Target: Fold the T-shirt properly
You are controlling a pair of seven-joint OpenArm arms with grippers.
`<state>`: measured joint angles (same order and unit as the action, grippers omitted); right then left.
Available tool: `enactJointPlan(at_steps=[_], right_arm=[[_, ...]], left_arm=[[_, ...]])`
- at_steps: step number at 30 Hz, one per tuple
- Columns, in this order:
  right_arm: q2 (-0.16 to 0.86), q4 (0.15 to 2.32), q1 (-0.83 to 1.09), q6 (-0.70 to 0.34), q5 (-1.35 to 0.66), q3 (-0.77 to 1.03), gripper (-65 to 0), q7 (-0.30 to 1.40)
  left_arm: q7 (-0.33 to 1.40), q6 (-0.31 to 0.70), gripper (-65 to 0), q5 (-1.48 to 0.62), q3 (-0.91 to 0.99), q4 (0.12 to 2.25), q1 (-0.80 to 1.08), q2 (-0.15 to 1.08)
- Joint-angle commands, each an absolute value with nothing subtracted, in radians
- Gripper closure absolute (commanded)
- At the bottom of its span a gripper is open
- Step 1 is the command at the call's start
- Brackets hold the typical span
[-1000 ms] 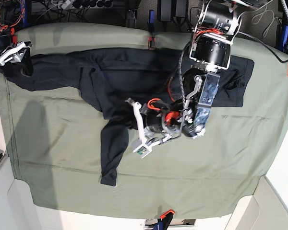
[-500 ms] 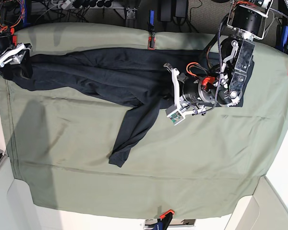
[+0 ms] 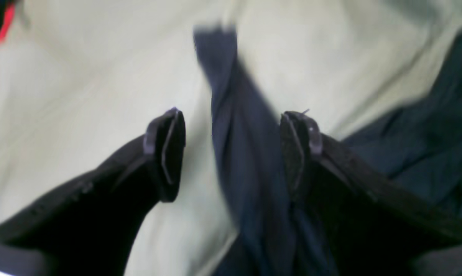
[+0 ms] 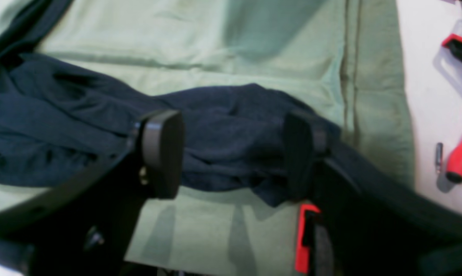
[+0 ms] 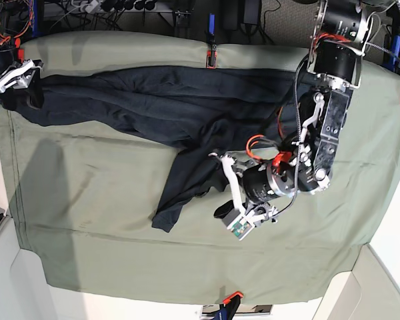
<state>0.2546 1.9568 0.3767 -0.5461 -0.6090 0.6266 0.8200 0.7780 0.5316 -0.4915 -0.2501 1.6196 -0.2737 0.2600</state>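
The T-shirt (image 5: pixel 173 100) lies spread in a long, rumpled band across the far part of the olive-green cloth sheet (image 5: pixel 87 200). Its long axis runs side to side in the base view. One sleeve (image 5: pixel 183 183) branches off the body and trails toward the near edge, ending in a cuff that lies flat on the sheet.

The left gripper (image 5: pixel 230 193) hangs just beside that sleeve, on its inner side. In the left wrist view the sleeve (image 3: pixel 238 145) runs lengthwise straight ahead of the left gripper (image 3: pixel 232 149), between the two pads and closer to the pad on that view's right. The jaws stand apart and nothing is clamped. The view is blurred, so contact between that pad and the fabric cannot be confirmed.

The right gripper (image 5: pixel 17 77) sits at the far end of the band, at the sheet's corner. In the right wrist view its jaws stand wide apart, straddling a bunched end of the T-shirt (image 4: pixel 223 134), which lies crosswise between the pads; no grip is made.

Judgement: the left arm is much the nearer to the loose sleeve. Because the sleeve's axis lines up with the gap between the pads, closing where the gripper hangs could miss the fabric on one side.
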Motion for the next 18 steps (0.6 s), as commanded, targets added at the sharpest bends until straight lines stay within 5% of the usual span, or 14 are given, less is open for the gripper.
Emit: enactJointPlan(at_steps=[1,18], right_arm=[[0.268,1.969,0.375,-0.546,-0.616,0.634,-40.3,0.797],[0.269,1.937,0.41,-0.546,-0.603,0.634,-40.3,0.812]], left_arm=[[0.751,0.535,-41.1,-0.488,-0.248,1.595,-0.319,0.232],[0.339,0.503,-41.1,-0.075,-0.249,0.77,-0.603,-0.049]])
